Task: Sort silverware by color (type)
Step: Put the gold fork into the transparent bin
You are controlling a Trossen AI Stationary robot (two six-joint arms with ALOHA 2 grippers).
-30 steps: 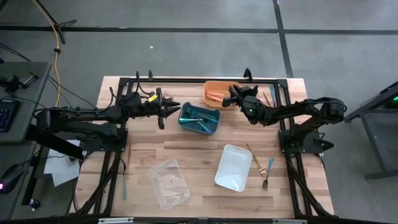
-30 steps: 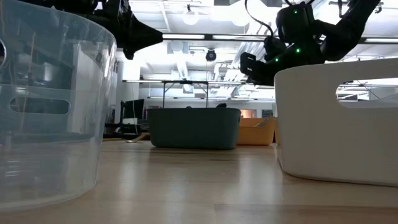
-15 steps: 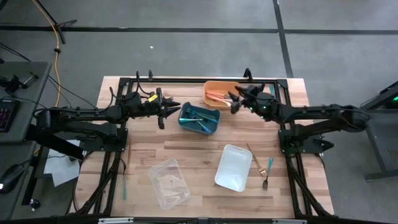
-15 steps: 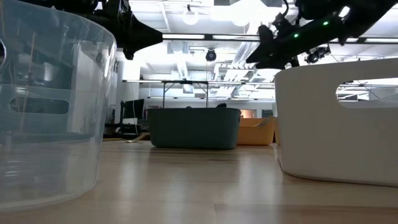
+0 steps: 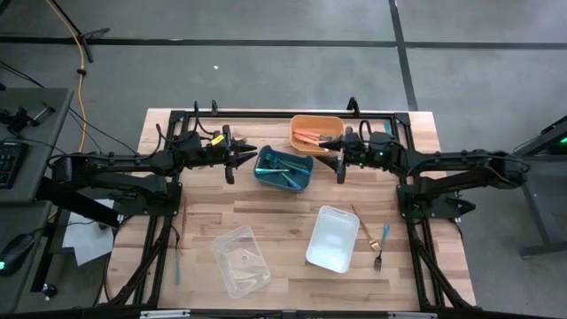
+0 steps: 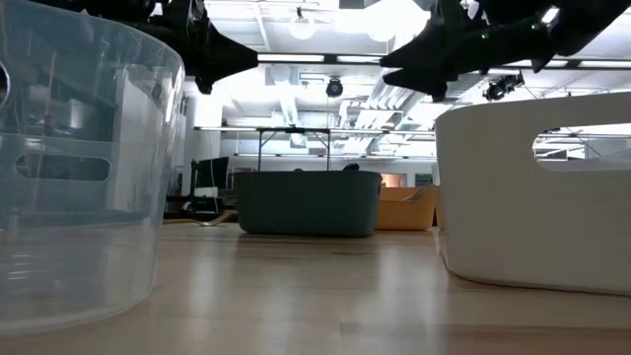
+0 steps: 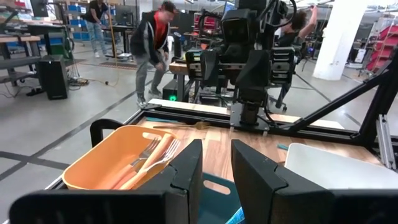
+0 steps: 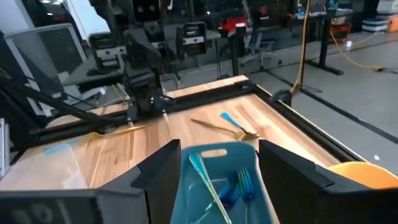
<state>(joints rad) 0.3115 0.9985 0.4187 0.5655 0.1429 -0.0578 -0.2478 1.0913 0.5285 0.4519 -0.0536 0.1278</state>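
Observation:
Salmon-handled silverware (image 5: pixel 310 136) lies in the orange bin (image 5: pixel 316 121) at the far middle, also seen as silverware (image 7: pixel 152 158). Teal silverware (image 5: pixel 283 167) lies in the teal bin (image 5: pixel 266 174). A gold fork (image 5: pixel 363 226) and a teal-handled fork (image 5: pixel 384 237) lie flat on the table by the white bin (image 5: pixel 332 237). My right gripper (image 5: pixel 330 156) hangs open and level just right of the teal bin, near the orange bin's near corner, nothing between its fingers (image 8: pixel 161 168). My left gripper (image 5: pixel 251 159) hovers open left of the teal bin, holding nothing.
A clear bin (image 5: pixel 241 260) stands at the near middle, next to the white bin. A thin teal piece (image 5: pixel 177 264) lies at the table's left edge. Black frame rails (image 5: pixel 283 115) run round the table. Bare wood (image 5: pixel 266 208) lies between the far and near bins.
My right gripper has opened beside the orange bin, risen and tipped to level, pointing toward the table's left. It has drawn a little toward the near edge while its arm stretched out.

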